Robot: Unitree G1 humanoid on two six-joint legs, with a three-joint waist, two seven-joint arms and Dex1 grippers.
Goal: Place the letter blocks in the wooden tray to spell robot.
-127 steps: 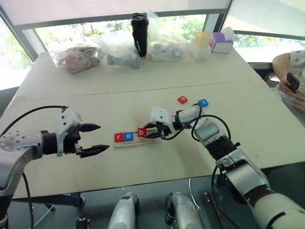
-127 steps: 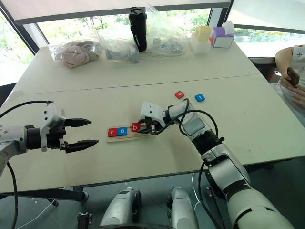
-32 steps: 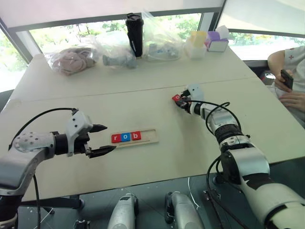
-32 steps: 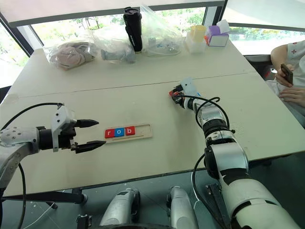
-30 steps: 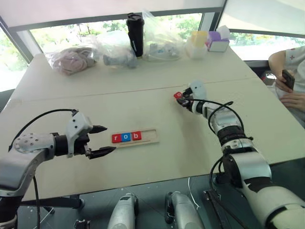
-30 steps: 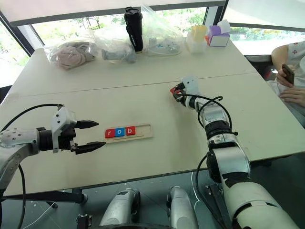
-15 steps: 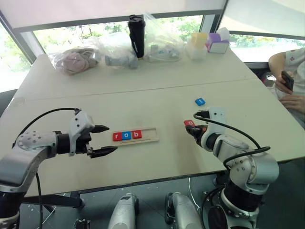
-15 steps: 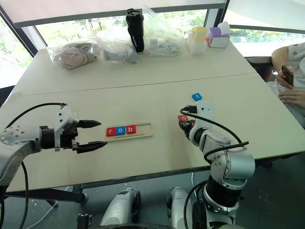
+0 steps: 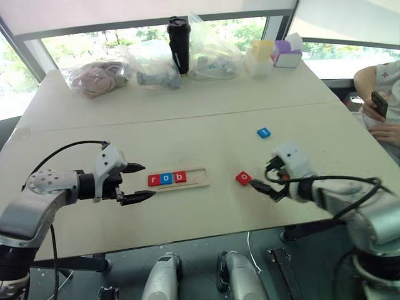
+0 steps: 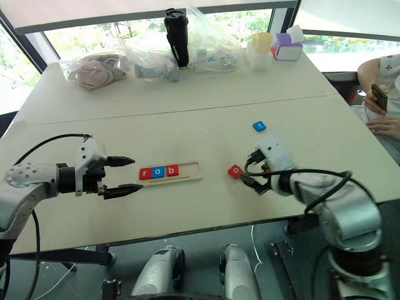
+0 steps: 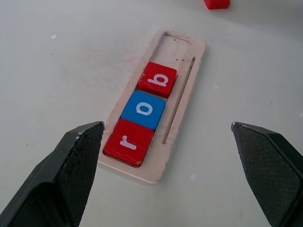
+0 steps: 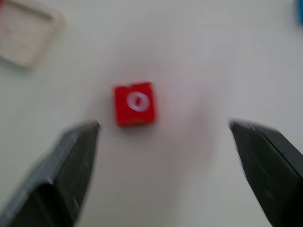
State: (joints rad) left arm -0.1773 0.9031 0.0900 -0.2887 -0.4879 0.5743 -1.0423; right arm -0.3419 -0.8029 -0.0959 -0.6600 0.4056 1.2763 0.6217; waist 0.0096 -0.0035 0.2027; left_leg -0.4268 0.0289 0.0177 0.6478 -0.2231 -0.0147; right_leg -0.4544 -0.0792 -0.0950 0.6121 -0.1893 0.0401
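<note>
The wooden tray (image 9: pixel 199 178) lies on the table with three letter blocks in its left part: red r (image 11: pixel 129 142), blue o (image 11: pixel 143 109), red b (image 11: pixel 157 79). Its right part is bare. A red o block (image 9: pixel 243 178) lies loose on the table right of the tray, also seen as the red block (image 12: pixel 135 104) in the right wrist view. A blue block (image 9: pixel 264 132) lies farther back. My right gripper (image 9: pixel 262 177) hovers open just right of the red o block, not touching it. My left gripper (image 9: pixel 136 182) is open, just left of the tray's left end.
Along the far side stand plastic bags (image 9: pixel 100 75), a black tumbler (image 9: pixel 179 44) and pastel boxes (image 9: pixel 275 53). A person holding a phone (image 9: pixel 379 100) sits at the right edge. The table's front edge runs just below both grippers.
My right gripper carried the red o block back from the far middle of the table towards me, then opened; the block now lies on the table right of the tray. The left gripper moved slightly towards the tray.
</note>
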